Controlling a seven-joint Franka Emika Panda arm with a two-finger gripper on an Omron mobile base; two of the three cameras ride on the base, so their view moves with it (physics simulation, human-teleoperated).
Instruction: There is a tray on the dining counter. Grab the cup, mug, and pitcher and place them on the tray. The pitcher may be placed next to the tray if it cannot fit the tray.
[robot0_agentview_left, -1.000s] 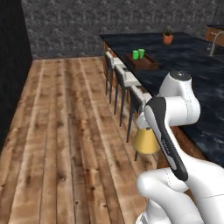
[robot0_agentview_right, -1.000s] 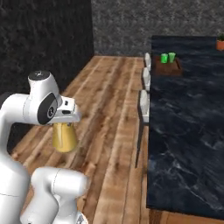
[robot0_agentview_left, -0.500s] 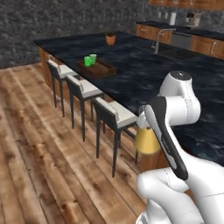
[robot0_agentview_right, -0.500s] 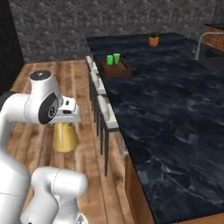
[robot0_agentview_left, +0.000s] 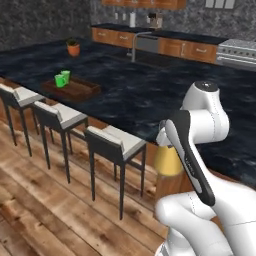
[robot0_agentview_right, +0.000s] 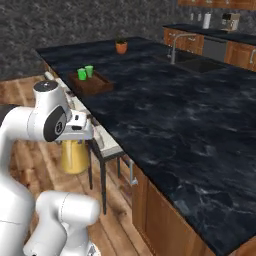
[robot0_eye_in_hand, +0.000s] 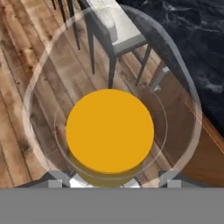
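the step in hand is the carry of the pitcher (robot0_agentview_right: 75, 156) — it hangs under the gripper (robot0_agentview_right: 80, 131) off the stool side of the dining counter (robot0_agentview_right: 165, 110), above the wooden floor (robot0_agentview_left: 45, 210), not yet over the stone top. the fingers seem clamped on the pitcher's rim, though the contact itself is hidden, so this is a judgement. the cup (robot0_agentview_right: 89, 71) and the mug (robot0_agentview_right: 81, 74) already stand side by side at one end of the tray (robot0_agentview_right: 95, 85), well apart from the arm. the next move likely calls for getting closer along the stools (robot0_agentview_left: 115, 145), then reaching across to the tray's bare part, or just beside it if space is short. the pitcher is clear glass with an orange-yellow lower body; from the hand view its flared rim rings a round orange disc (robot0_eye_in_hand: 109, 131).
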